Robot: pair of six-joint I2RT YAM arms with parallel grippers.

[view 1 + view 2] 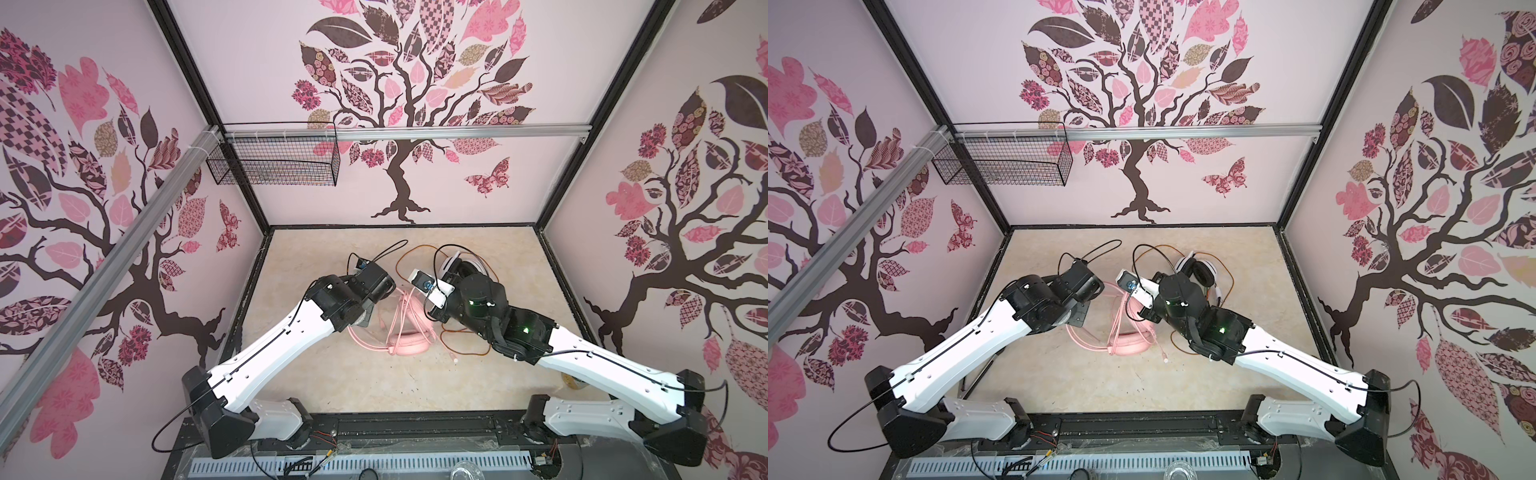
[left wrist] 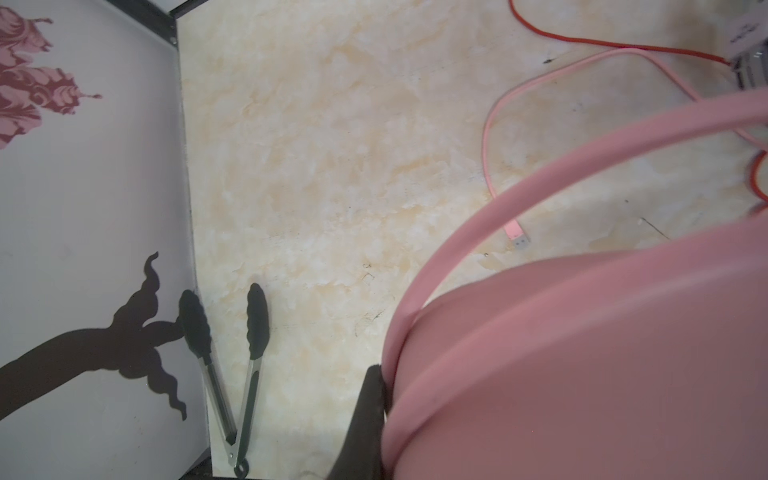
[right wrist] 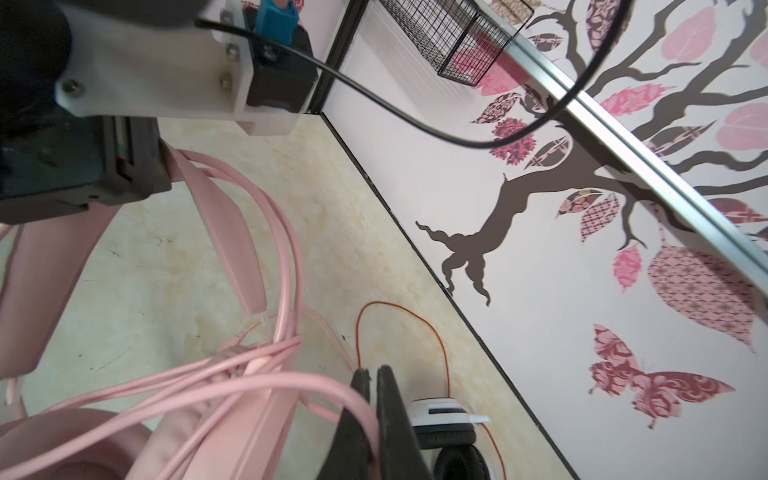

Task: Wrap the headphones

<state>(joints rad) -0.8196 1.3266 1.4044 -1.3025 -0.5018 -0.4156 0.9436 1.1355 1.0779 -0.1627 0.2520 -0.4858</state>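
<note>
The wrapping of the pink over-ear headset (image 1: 409, 345) looks to be under way. It is held up between the two arms, in both top views, above the marbled beige counter (image 1: 332, 374). Several turns of its flat pink cable (image 3: 291, 386) already lie bunched across the headband.

The left gripper (image 2: 376, 399) is closed. One black finger (image 2: 365, 419) presses against the pink band, so it seems to be steadying the headset. The right gripper (image 3: 371, 374) is clamped on a run of the pink cable.

The cable's free end with its USB plug (image 2: 517, 237) lies loose on the counter. The next move probably calls for carrying the pinched run around the band under light tension, while the left arm keeps the headset from turning.

The white headset with black ear pads (image 1: 1200, 272) sits just right of centre, just behind the right arm. Its thin orange-red cable (image 3: 440, 345) sprawls in open loops and is not yet wrapped. One loop lies near the pink cable, so snagging is a risk.

No brand, label or writing can be read in any view.
</note>
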